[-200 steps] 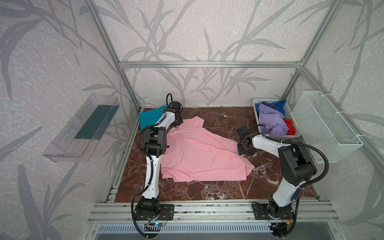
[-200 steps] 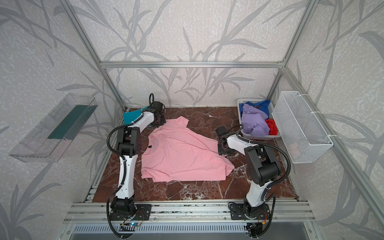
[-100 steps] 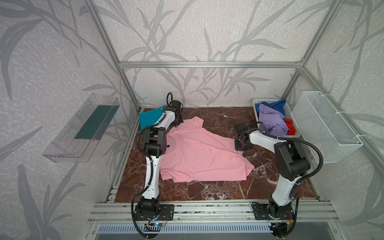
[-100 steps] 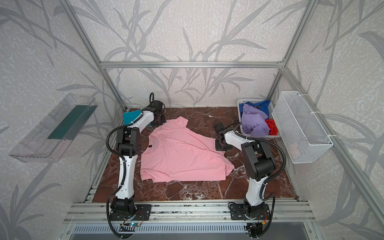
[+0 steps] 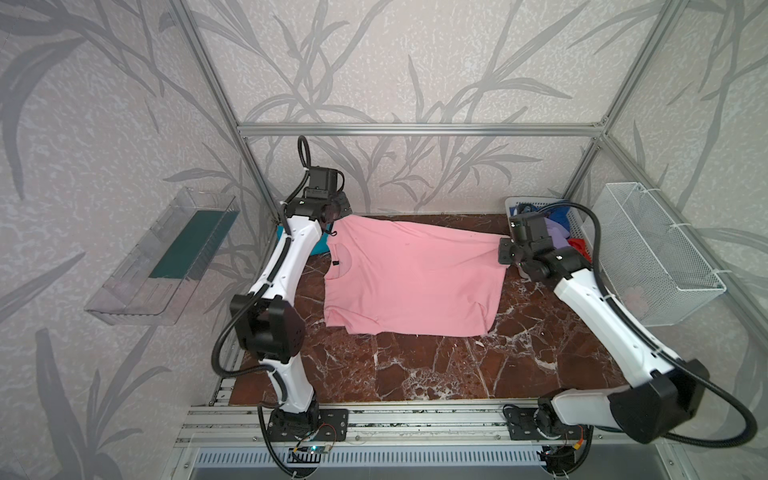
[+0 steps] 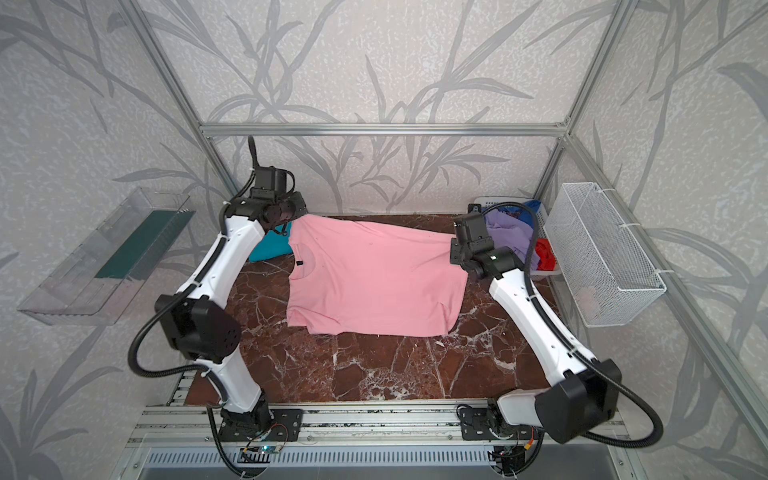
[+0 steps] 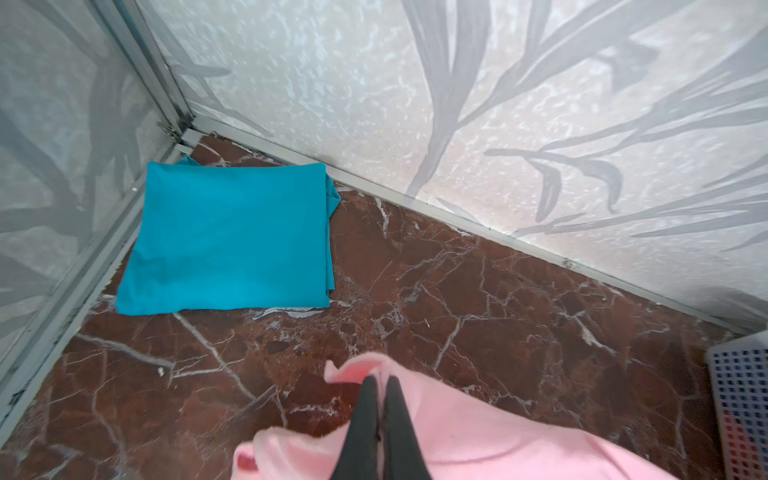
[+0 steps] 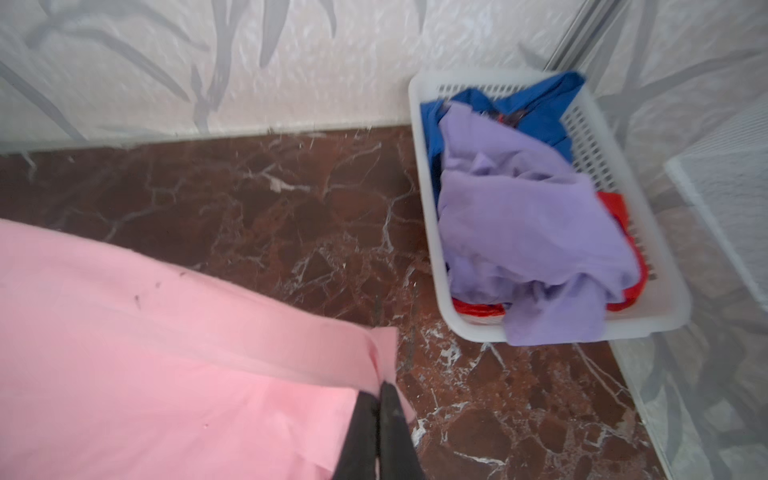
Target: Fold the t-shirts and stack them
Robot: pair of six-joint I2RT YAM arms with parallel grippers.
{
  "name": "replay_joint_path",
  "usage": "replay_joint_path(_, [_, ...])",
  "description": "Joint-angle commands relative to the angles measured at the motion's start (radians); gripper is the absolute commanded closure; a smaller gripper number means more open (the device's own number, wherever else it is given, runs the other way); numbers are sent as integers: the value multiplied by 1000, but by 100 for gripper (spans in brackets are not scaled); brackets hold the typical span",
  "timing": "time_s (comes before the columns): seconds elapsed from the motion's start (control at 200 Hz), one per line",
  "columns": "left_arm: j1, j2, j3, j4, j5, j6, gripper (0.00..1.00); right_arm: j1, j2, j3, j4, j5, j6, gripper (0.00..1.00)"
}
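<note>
Pink t-shirt (image 5: pixel 407 274): far edge raised taut, near edge lying on marble table (image 5: pixel 415 374). Left gripper (image 7: pixel 379 384), right gripper (image 8: pixel 380 388): each clamped on a far corner. Teal t-shirt (image 7: pixel 232 237): folded, back-left corner. Lavender t-shirt (image 8: pixel 519 220): heaped in white basket (image 8: pixel 665 282).

Five t-shirts (one each: pink (image 5: pixel 411 278), teal (image 7: pixel 228 237), lavender (image 8: pixel 519 216), blue (image 8: pixel 536 108), red (image 8: pixel 615 208)), one white plastic basket (image 8: pixel 665 282), one wire basket (image 5: pixel 656 257), one clear wall tray (image 5: pixel 166 257), two robot arms (image 5: pixel 286 257) (image 5: pixel 602 307)
</note>
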Motion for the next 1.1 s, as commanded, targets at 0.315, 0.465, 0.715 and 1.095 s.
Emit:
replay_joint_path(0.315, [-16,-653,-968,106,28,-250,100,-4,-405,-425,-170,-81,170,100])
replay_joint_path(0.465, [-75,-727,-1268,111,72,-380,100,-4,-437,-584,-170,-188,234,100])
replay_joint_path(0.715, [-138,-673,-1121,2,-33,-334,29,-4,-401,-614,-140,-183,227,100])
replay_joint_path(1.095, [-211,-228,-807,93,-98,-211,52,-4,-384,-619,-113,-165,215,100])
